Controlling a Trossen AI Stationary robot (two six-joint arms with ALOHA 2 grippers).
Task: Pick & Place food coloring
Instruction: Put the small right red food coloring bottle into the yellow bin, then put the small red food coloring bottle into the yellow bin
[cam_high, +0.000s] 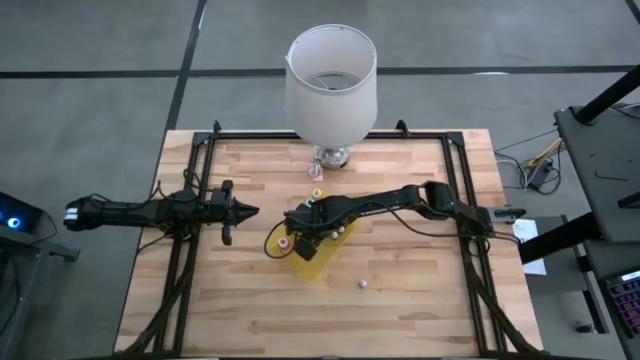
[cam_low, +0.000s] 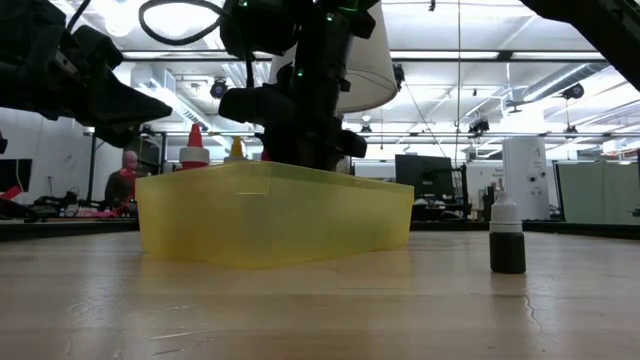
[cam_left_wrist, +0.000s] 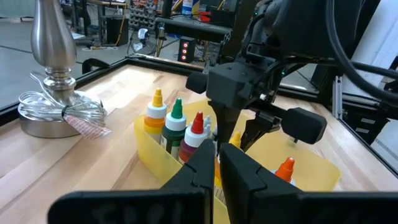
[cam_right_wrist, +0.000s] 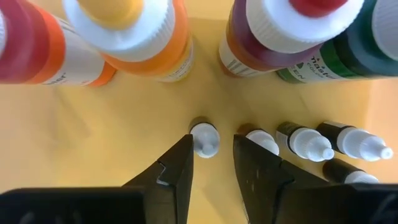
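The right gripper (cam_right_wrist: 212, 163), jaws slightly apart and empty, hung inside the translucent yellow plastic tray (cam_low: 275, 215) near the wooden bench's centre above a tiny white-capped dropper bottle (cam_right_wrist: 204, 137); it should have lifted straight up to spare neighbouring bottles. The left gripper (cam_high: 243, 211), jaws shut and empty, waited toward the bench's left edge.

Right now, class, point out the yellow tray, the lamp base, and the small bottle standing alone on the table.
yellow tray (cam_low: 270, 215), low view, its front wall.
lamp base (cam_left_wrist: 50, 115), left wrist view, its round foot.
lone small bottle (cam_low: 507, 238), low view, its dark body.
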